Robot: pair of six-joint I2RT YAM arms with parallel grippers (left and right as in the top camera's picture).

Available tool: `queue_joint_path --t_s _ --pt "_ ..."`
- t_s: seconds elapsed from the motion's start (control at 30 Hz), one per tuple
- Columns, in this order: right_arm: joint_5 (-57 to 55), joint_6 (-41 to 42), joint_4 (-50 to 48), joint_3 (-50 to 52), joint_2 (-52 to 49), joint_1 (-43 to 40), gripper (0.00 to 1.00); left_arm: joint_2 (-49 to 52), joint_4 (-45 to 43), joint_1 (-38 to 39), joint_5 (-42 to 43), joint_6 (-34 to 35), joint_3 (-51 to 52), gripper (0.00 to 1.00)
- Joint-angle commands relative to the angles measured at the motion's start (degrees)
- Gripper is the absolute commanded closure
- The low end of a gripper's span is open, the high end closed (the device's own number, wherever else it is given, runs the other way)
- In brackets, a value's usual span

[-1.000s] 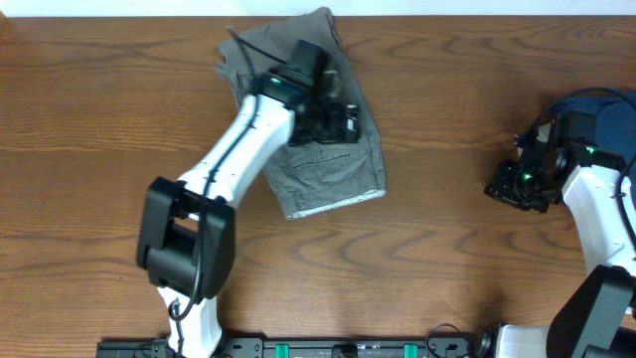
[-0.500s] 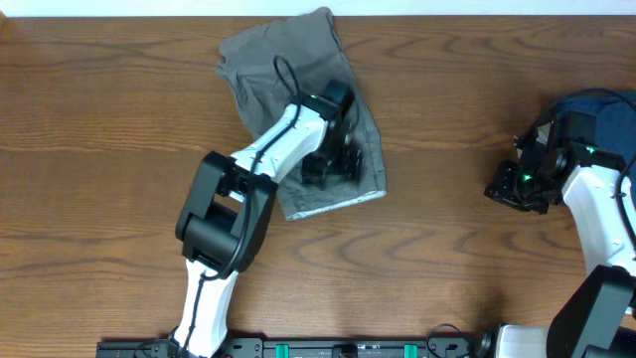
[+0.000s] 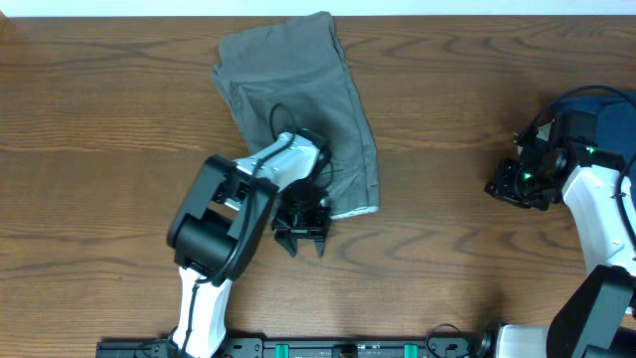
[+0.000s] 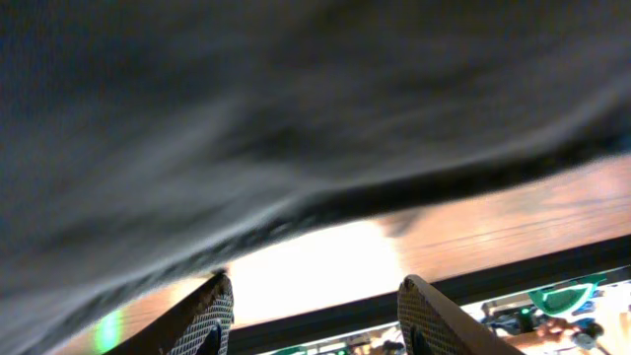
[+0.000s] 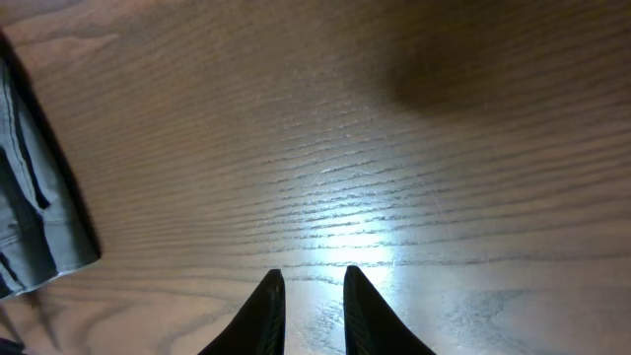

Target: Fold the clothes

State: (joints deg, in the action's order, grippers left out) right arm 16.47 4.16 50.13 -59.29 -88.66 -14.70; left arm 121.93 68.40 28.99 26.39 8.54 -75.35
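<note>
Desk [image 3: 99, 149]: one.
Garments: two. One grey garment [image 3: 298, 89]; one dark blue garment [image 3: 601, 102], well to the right of the grey garment.
Pincers: two. Left pincer [image 3: 303, 239] at the grey garment's lower edge; right pincer [image 3: 512, 189] well to its right.

The right gripper [image 5: 314, 296] shows only as two dark fingertips [image 5: 268, 308] rising from the bottom edge, parted by a narrow gap with bare wood between them and nothing held. The brown wooden table [image 5: 414, 168] fills nearly the whole view, its grain running across, with a bright glare patch just above the tips and a soft dark shadow toward the top right. At the left edge lies part of a grey garment [image 5: 35, 197], flat on the wood, with stitched seams and a dark edge, well apart from the fingertips.
</note>
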Motion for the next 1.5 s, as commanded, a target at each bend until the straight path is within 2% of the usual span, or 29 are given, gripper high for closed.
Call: queue_joint_path --t_s 0.0,0.23,0.3,0.43,0.6,0.7,0.8,0.83,0.97,1.1,1.27,1.47 --pt "-0.2 -1.5 -0.6 -0.3 0.3 0.5 0.81 -1.7 -2.6 -2.6 -4.6 0.6 2.0 0.43" --pt "-0.2 -1.5 -0.9 -0.3 0.3 0.5 0.8 -13.3 -4.9 -5.8 -18.0 9.8 2.0 0.43" --pt "-0.2 -1.5 -0.9 -0.3 0.3 0.5 0.8 -16.4 -5.4 -6.6 -18.5 11.6 2.0 0.42" --pt "-0.2 -1.5 -0.9 -0.3 0.3 0.5 0.8 -19.2 -6.2 -7.4 -18.5 17.0 2.0 0.16" --pt "-0.2 -1.5 -0.9 -0.3 0.3 0.5 0.8 -18.9 -7.4 -7.5 -18.5 25.8 4.1 0.07" --pt "-0.2 -1.5 -0.8 -0.3 0.3 0.5 0.8 -18.9 -10.8 -7.5 -18.5 31.4 7.9 0.06" --pt "-0.2 -1.5 -0.8 -0.3 0.3 0.5 0.8 -18.9 -17.2 -7.4 -16.1 33.1 12.3 0.06" --pt "-0.2 -1.5 -0.8 -0.3 0.3 0.5 0.8 -18.9 -19.6 -7.5 -14.7 33.1 13.7 0.08" --pt "-0.2 -1.5 -0.9 -0.3 0.3 0.5 0.8 -18.9 -28.2 -7.4 -8.9 31.3 18.2 0.31" --pt "0.3 -1.5 -1.5 -0.3 0.3 0.5 0.8 -19.0 -28.0 -7.6 -8.5 24.3 19.0 0.93" --pt "2.2 -1.5 -3.1 -0.3 0.3 2.1 0.76 -20.5 -14.2 -8.9 -8.6 13.1 17.1 0.94" --pt "2.9 -1.5 -6.9 -0.3 0.3 7.6 0.7 -27.0 1.5 -8.0 -7.6 6.7 17.0 0.94"
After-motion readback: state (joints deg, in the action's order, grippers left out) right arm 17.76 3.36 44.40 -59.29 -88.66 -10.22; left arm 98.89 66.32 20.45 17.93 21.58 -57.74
